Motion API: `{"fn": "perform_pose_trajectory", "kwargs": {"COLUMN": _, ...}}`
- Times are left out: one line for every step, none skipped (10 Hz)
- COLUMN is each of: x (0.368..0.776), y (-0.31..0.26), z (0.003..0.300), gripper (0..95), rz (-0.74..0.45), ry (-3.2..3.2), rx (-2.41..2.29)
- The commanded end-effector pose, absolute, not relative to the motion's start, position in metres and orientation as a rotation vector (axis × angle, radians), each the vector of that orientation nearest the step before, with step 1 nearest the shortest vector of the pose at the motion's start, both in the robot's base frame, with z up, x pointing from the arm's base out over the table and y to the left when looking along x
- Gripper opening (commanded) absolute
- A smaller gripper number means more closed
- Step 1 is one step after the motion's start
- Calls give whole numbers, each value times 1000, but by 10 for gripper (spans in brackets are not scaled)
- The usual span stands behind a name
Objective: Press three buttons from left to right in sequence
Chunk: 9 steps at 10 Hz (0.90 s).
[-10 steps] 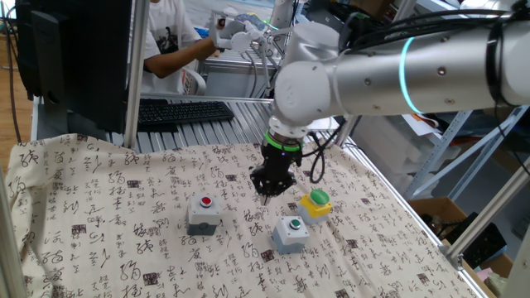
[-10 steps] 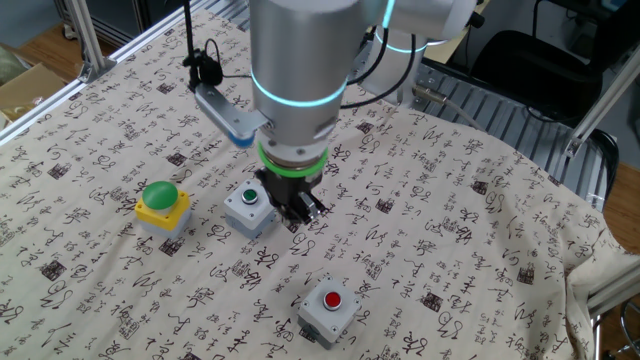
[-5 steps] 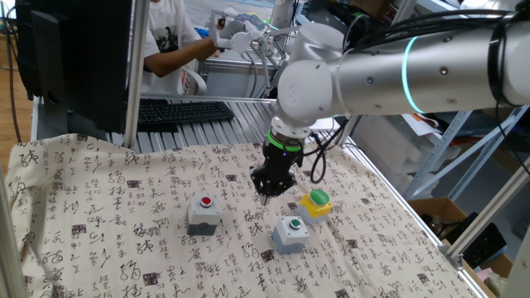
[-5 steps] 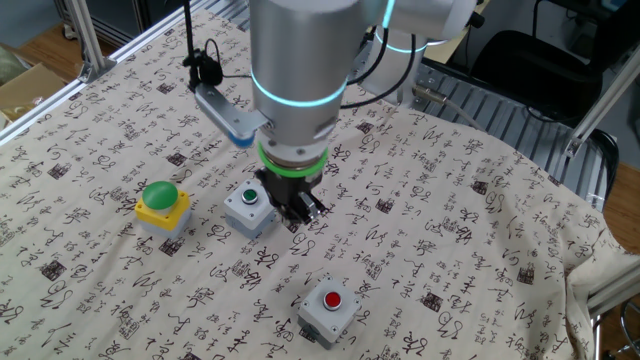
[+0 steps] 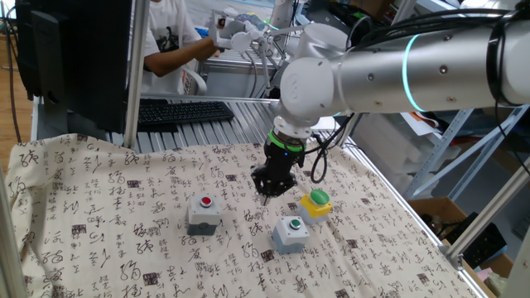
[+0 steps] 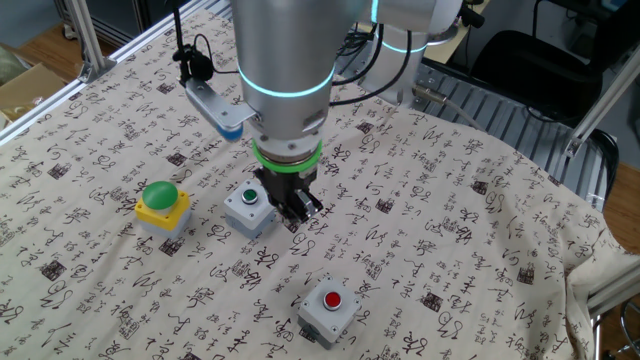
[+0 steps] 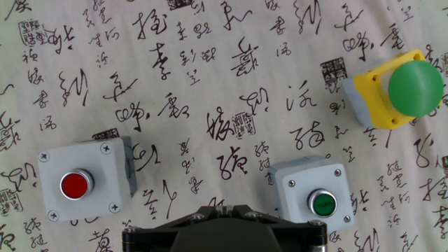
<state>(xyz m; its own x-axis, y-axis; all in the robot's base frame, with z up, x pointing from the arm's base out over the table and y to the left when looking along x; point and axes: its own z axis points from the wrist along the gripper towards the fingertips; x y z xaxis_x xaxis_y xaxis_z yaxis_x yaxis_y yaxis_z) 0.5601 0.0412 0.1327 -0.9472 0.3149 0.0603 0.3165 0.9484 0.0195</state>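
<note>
Three button boxes sit on the patterned cloth. The grey box with the red button (image 5: 204, 212) is on the left, the grey box with the green button (image 5: 291, 233) is in the middle, and the yellow box with the green domed cap (image 5: 315, 204) is on the right. All three show in the other fixed view (image 6: 328, 308) (image 6: 250, 205) (image 6: 163, 205) and in the hand view (image 7: 84, 185) (image 7: 317, 196) (image 7: 399, 87). My gripper (image 5: 265, 197) hangs above the cloth between the red and green boxes, its fingertips (image 7: 225, 208) together, touching nothing.
The cloth (image 5: 124, 240) covers the table. A keyboard (image 5: 182, 111) and a monitor (image 5: 74, 58) stand at the back, with a person (image 5: 170, 41) behind. A metal frame post (image 5: 132, 74) rises at the back left. The cloth's edge drops off on the right.
The arm's upper body has shifted slightly sideways. The gripper tip stays at nearly the same spot above the cloth. The boxes have not moved.
</note>
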Motion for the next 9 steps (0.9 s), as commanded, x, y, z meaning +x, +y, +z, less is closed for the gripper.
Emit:
{"fn": "perform_pose_trajectory", "kwargs": {"x": 560, "y": 43, "z": 133, "gripper": 0, "rz": -56, "ry": -3049, "rx": -494}}
{"fn": "perform_pose_trajectory", "kwargs": {"x": 560, "y": 46, "z": 133, "gripper": 0, "rz": -72, "ry": -3047, "rx": -499}}
{"fn": "perform_pose_trajectory", "kwargs": {"x": 561, "y": 53, "z": 132, "gripper": 0, "rz": -70, "ry": -3047, "rx": -502}}
{"fn": "perform_pose_trajectory", "kwargs": {"x": 564, "y": 66, "z": 130, "gripper": 0, "rz": -67, "ry": -3044, "rx": -512}}
{"fn": "perform_pose_trajectory", "kwargs": {"x": 566, "y": 76, "z": 130, "gripper": 0, "rz": -69, "ry": -3042, "rx": -523}}
{"fn": "perform_pose_trajectory", "kwargs": {"x": 568, "y": 85, "z": 131, "gripper": 0, "rz": -73, "ry": -3039, "rx": -536}}
{"fn": "perform_pose_trajectory", "kwargs": {"x": 572, "y": 97, "z": 133, "gripper": 0, "rz": -69, "ry": -3036, "rx": -542}}
{"fn": "perform_pose_trajectory", "kwargs": {"x": 577, "y": 106, "z": 134, "gripper": 0, "rz": -69, "ry": -3033, "rx": -552}}
{"fn": "perform_pose_trajectory", "kwargs": {"x": 580, "y": 114, "z": 136, "gripper": 0, "rz": -64, "ry": -3032, "rx": -559}}
